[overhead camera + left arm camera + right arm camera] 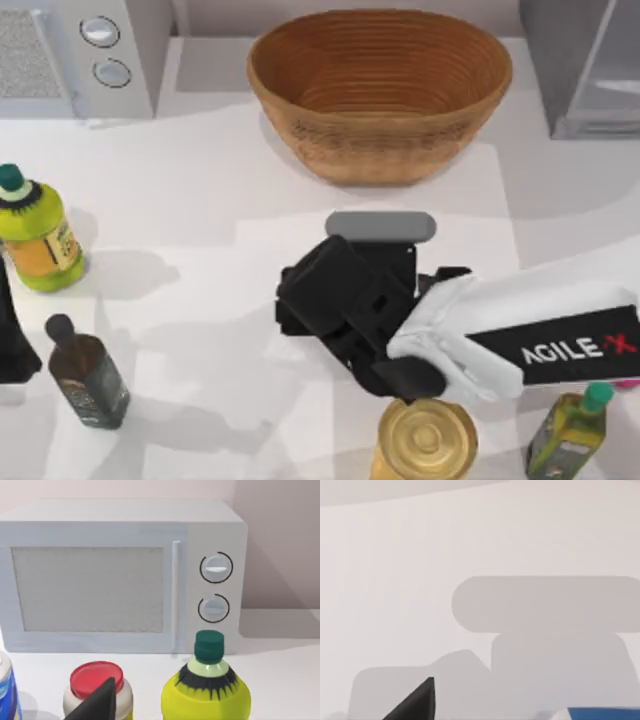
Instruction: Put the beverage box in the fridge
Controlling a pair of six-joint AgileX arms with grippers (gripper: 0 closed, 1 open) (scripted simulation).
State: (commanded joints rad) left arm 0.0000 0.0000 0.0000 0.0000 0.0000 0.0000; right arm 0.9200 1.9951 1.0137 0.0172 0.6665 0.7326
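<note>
My right arm reaches in from the right, and its black gripper [340, 300] hangs over the middle of the table, in front of the basket. The beverage box is hidden beneath it in the top view. A sliver of its blue top [602, 713] shows in the right wrist view, close to the gripper. The fridge [590, 70], grey with a paler panel, stands at the back right corner. My left gripper [10, 340] is parked at the table's left edge.
A wicker basket [380, 150] stands at the back centre and a microwave [80, 55] at the back left. A yellow bottle [38, 235] and a dark bottle [88, 375] stand on the left. A gold-lidded can [428, 438] and a green bottle [570, 430] stand at the front right.
</note>
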